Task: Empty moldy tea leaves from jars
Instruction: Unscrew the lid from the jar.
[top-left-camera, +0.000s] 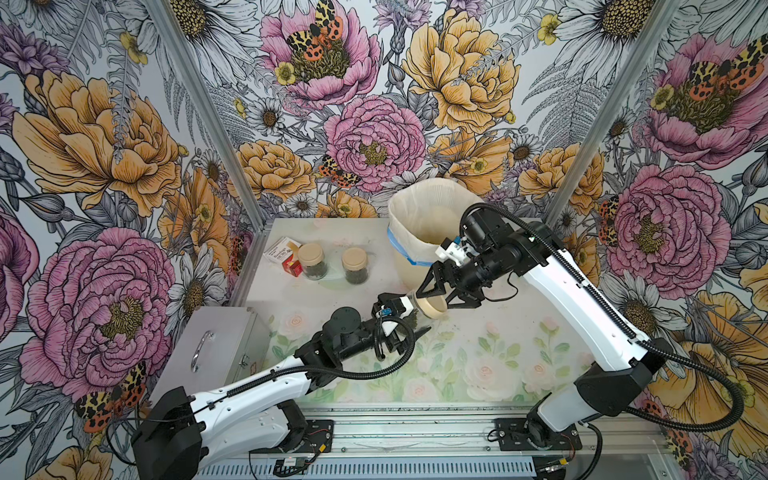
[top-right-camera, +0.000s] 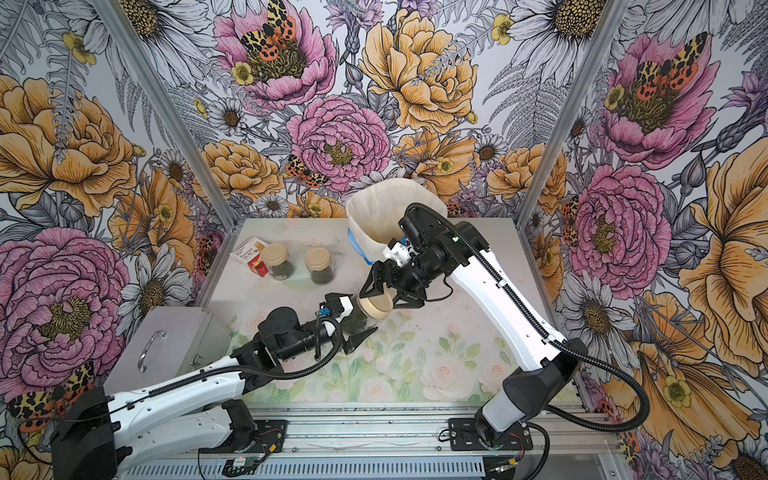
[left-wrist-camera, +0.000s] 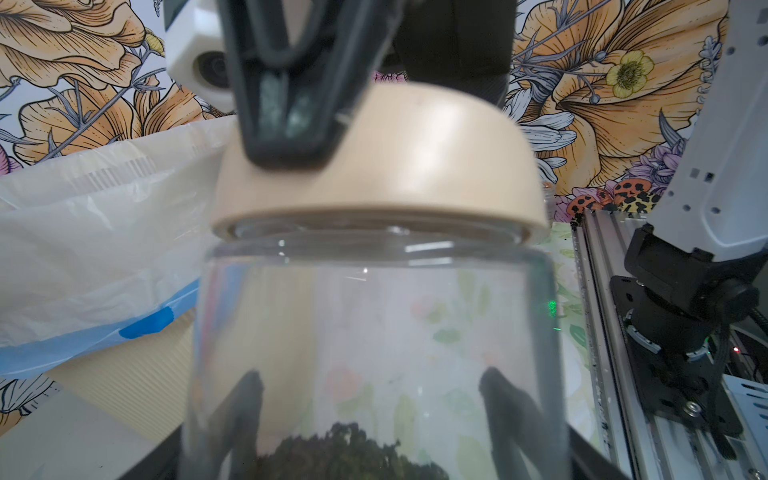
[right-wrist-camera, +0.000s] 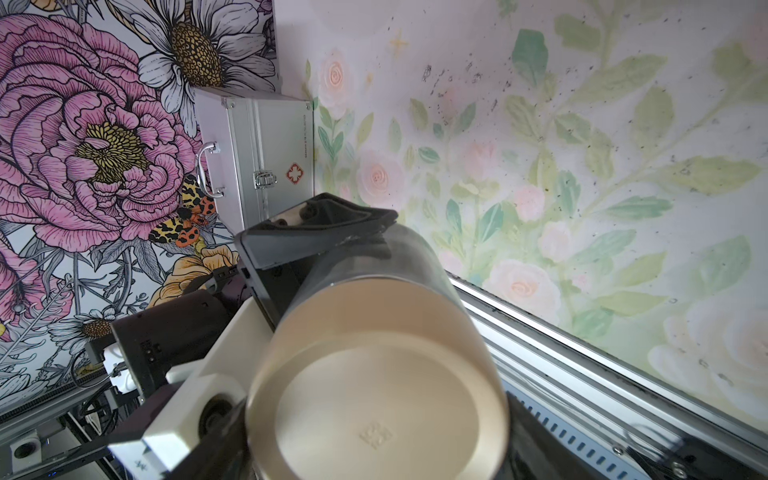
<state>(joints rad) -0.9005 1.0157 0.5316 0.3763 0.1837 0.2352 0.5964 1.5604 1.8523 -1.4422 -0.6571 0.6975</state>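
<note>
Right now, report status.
Left gripper shut on jar, tilted. Right gripper around lid, grip unconfirmed. Lid on, tea leaves inside. Bin open, beyond right gripper.

I have my left gripper (top-left-camera: 413, 315) clamped on a jar (top-left-camera: 412, 302) above the middle of the table (top-left-camera: 498, 353). The jar is tilted with its tan lid (top-left-camera: 435, 311) up and leaning right, and dark tea leaves (top-left-camera: 411, 321) lie along its low side. My right gripper (top-left-camera: 435, 300) extends in from the right, fingers set against opposite sides of that lid. Far left, a second jar (top-left-camera: 312, 261) and a third jar (top-left-camera: 355, 266) stand upright and capped, just beside a white carton (top-left-camera: 279, 249) and a red carton (top-left-camera: 293, 268). The cream bin (top-left-camera: 419, 224) stands behind the grippers. A silver case (top-left-camera: 216, 345) sits near left.
</note>
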